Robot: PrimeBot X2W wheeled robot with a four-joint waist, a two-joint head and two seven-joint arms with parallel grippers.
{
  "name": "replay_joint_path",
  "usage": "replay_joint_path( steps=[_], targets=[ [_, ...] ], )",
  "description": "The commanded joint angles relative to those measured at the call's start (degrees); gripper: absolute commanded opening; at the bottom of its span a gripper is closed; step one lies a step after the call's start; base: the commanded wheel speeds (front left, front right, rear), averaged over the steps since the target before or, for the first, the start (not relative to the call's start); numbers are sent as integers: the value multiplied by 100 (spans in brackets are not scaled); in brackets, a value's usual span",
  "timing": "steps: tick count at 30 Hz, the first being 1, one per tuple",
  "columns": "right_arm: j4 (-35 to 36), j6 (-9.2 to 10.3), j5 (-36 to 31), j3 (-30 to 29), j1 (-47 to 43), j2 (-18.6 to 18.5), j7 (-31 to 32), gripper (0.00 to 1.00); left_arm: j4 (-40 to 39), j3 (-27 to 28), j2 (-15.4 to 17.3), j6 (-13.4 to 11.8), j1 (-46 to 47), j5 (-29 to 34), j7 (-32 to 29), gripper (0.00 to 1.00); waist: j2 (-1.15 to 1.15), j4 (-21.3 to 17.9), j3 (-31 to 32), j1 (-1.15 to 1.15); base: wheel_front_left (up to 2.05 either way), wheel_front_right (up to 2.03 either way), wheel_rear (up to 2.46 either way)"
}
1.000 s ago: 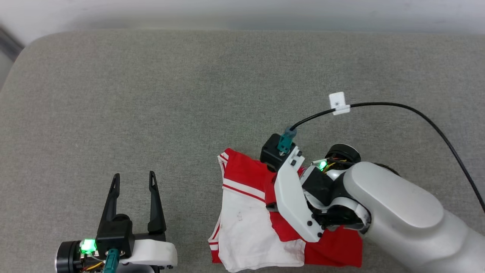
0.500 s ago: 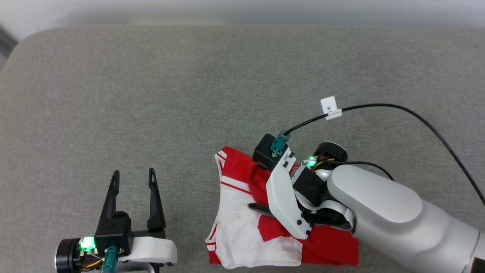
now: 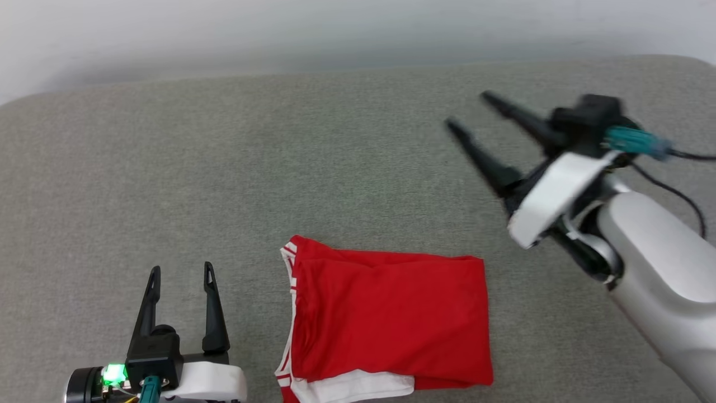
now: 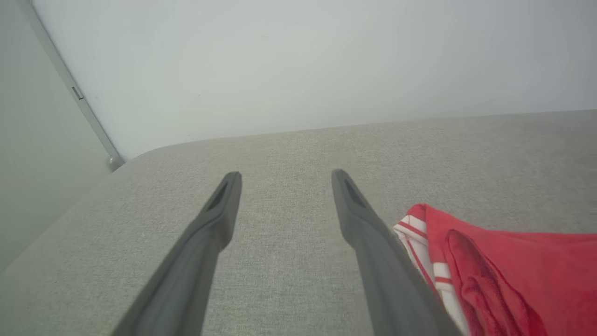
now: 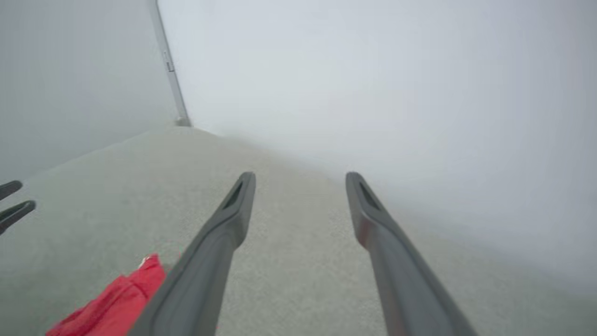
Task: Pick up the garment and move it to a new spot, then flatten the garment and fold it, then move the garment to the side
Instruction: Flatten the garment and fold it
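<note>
My left gripper (image 3: 181,268) sits at the near left of the grey padded surface (image 3: 224,168), fingers spread, nothing between them, and a green light (image 3: 113,374) glows on its wrist. Just to its right, by the near edge, the garment (image 3: 386,319) lies folded into a rough rectangle. It shows plain red on top, with striped trim down its left side and a white layer peeking out at its near edge. My right gripper (image 3: 469,109) is blurred, toward the far right corner and well apart from the garment. Its fingers are parted and empty, and a teal connector (image 3: 635,141) and a black cable (image 3: 671,190) trail behind it.
</note>
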State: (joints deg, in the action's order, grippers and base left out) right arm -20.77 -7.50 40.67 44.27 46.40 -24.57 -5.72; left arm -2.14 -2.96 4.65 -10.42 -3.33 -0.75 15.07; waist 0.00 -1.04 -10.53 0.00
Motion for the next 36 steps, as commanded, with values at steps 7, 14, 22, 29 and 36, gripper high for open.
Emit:
replay_joint_path(
  steps=[7,14,22,29,36],
  targets=[
    [-17,2,-1517,-1558,-1005,185,-936,100,3,72,48,33,-107,25,12,100,0,-207,108,0,0,0,0],
    [1259,2,-2437,-3387,-2543,971,-942,100,23,39,71,79,-175,56,12,100,0,-255,209,0,0,0,0],
    [2088,3,-2837,-4339,-3894,1724,-944,100,111,-29,87,141,-151,59,12,100,0,-111,326,0,0,0,0],
    [2406,2,-2957,-4792,-4727,1998,-944,100,153,-37,111,199,-250,21,12,100,0,6,467,0,0,0,0],
    [2433,2,-2965,-4740,-5323,2115,-945,100,200,-100,105,273,-391,29,12,100,0,79,648,0,0,0,0]
  ],
)
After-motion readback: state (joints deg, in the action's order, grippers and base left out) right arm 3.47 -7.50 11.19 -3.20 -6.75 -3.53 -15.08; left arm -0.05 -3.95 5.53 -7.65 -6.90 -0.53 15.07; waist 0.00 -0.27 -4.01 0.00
